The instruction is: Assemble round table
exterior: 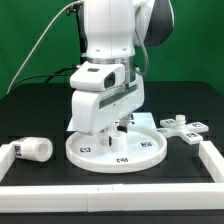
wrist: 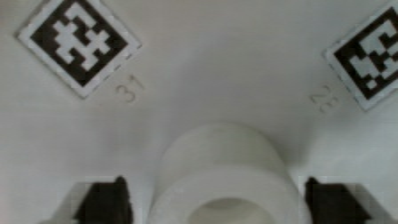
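Observation:
The large round disc (exterior: 90, 152) lies flat on the black table, tags up. My gripper (exterior: 120, 128) stands straight down over its middle. In the wrist view the disc's surface (wrist: 196, 70) fills the frame with two tags, and a raised round white hub (wrist: 228, 165) sits between my dark fingers (wrist: 98, 200). My gripper (wrist: 217, 200) is open, with a gap on each side of the hub. The short cylinder leg (exterior: 35, 148) lies on its side at the exterior view's left. The cross-shaped foot piece (exterior: 180, 127) lies at the exterior view's right.
Long white border walls run along the front (exterior: 110, 190) and the exterior view's right (exterior: 214, 158) of the table. A green backdrop stands behind the arm.

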Robot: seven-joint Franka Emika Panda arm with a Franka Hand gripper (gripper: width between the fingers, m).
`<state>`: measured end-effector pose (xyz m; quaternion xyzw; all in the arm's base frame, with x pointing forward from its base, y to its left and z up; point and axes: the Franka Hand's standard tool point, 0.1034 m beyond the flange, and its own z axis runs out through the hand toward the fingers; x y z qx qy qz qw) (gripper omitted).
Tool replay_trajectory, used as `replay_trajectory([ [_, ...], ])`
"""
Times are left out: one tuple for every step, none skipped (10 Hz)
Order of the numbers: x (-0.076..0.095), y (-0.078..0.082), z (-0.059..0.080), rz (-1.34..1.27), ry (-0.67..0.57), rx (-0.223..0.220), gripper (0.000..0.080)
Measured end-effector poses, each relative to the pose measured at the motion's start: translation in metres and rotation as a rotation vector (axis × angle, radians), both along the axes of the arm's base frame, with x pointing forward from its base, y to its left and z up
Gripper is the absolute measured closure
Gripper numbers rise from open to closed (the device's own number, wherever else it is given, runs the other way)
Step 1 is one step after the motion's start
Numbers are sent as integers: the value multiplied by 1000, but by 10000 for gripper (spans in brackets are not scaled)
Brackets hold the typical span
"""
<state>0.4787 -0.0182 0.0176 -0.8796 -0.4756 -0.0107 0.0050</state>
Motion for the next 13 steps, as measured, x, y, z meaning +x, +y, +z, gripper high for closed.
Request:
replay_trajectory([
  [0, 0, 0, 0, 0, 0, 397],
  [0, 0, 0, -1, 0, 0, 397],
  [4, 0, 0, -24, -1, 1, 397],
  [12, 0, 1, -79, 3, 1, 397],
  [20, 2, 2, -126, -3, 2, 397],
  [28, 7, 1, -165, -3, 4, 397],
  [35, 14, 2, -189, 3, 7, 397],
  [44, 23, 2, -208, -6, 14, 396],
  [54, 29, 1, -218, -11, 18, 396],
  [68, 30, 1, -224, -23, 21, 395],
  [79, 29, 2, -229, -24, 21, 395],
  [84, 31, 1, -243, -7, 20, 395],
  [84, 32, 1, -248, 19, 15, 394],
])
